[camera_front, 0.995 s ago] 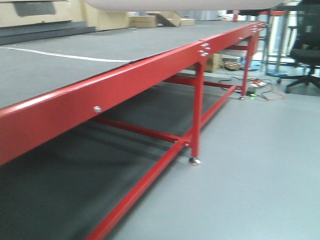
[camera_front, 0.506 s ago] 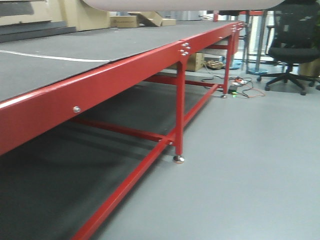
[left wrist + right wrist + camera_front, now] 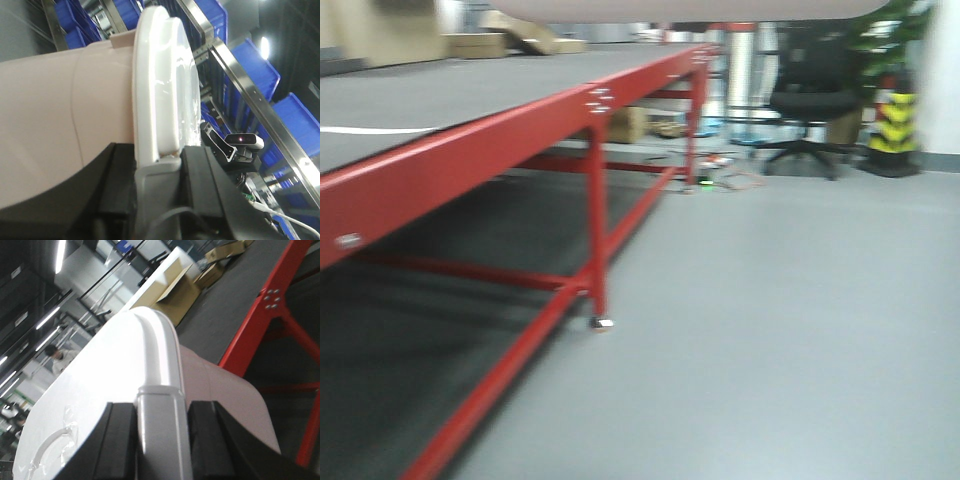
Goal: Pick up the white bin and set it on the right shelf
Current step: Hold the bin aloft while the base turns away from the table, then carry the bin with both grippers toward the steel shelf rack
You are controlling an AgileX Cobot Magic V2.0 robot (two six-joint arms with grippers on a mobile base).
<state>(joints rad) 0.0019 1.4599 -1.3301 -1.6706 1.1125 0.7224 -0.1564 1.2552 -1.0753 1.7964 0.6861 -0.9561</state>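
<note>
large rounded pale pinkish-white plastic bin [image 3: 50, 115], glossy white lid [image 3: 165, 75], faint curved ridge down its side. it is held up between both arms, and its underside lines the top of the front view. left gripper [image 3: 157, 165] and right gripper [image 3: 160, 415] each pinch a grey lid clasp, jaws barely apart. below are a long red steel-framed table [image 3: 470, 160] with a dark top, grey floor [image 3: 800, 330] and a black office chair [image 3: 810, 95]. blue plastic crates [image 3: 295, 120] sit on racks.

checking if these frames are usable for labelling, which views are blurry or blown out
Front-facing view: motion-smeared throughout, with soft edges on the red table frame and the office chair. Left wrist view: fairly sharp, with glare streaks on the lid of the white bin against a dark background. Right wrist view: the lid top is blown out to flat white, and the background is soft.
</note>
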